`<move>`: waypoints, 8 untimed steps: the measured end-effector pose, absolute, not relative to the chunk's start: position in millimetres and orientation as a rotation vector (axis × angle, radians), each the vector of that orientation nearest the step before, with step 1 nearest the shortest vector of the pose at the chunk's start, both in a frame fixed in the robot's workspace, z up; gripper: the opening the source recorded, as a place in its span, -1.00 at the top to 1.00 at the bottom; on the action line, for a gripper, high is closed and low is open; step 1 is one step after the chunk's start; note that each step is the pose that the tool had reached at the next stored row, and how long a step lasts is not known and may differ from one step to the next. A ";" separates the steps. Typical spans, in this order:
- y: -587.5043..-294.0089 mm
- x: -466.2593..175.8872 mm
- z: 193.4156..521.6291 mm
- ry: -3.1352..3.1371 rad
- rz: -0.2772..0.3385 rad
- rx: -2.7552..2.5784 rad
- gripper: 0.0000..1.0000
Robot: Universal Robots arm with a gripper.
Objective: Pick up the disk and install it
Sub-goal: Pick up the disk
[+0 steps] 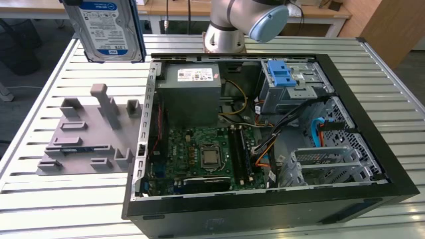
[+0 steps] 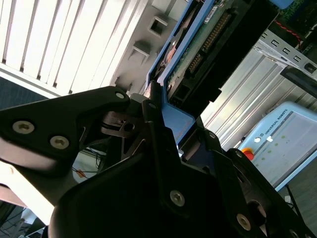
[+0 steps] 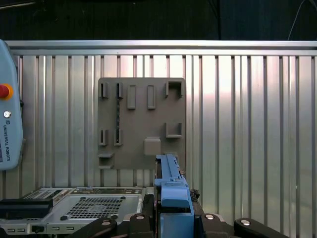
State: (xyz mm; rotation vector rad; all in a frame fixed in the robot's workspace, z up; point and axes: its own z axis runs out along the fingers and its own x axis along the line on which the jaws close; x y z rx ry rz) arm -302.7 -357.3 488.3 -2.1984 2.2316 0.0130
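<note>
The disk (image 1: 106,30) hangs upright in the air at the exterior view's upper left, above the slatted table, its blue-and-white label facing the camera and blue rails along its sides. In the first wrist view the disk (image 3: 171,181) shows edge-on as a blue rail, with my gripper (image 3: 173,214) shut around it. The second wrist view shows the disk (image 2: 198,44) from below with its circuit board and connector. There my gripper (image 2: 179,130) clamps the blue rail between its black fingers (image 2: 154,124).
The open computer case (image 1: 265,209) lies on the table, with a grey power-supply box (image 1: 191,94), motherboard (image 1: 206,154) and a drive cage with a blue latch (image 1: 282,74). A grey fixture plate (image 1: 83,144) lies to the case's left in the exterior view. A pendant (image 3: 9,109) rests nearby.
</note>
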 end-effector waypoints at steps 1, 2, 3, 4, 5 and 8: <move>-357.3 -302.3 488.3 2.232 0.013 -2.199 0.27; -357.3 -301.9 488.3 2.232 0.013 -2.198 0.27; -357.3 -301.6 488.2 2.231 0.013 -2.198 0.27; -357.3 -301.2 488.3 2.232 0.013 -2.198 0.27; -357.3 -300.8 488.3 2.232 0.013 -2.198 0.27; -357.3 -299.7 488.3 2.232 0.013 -2.198 0.27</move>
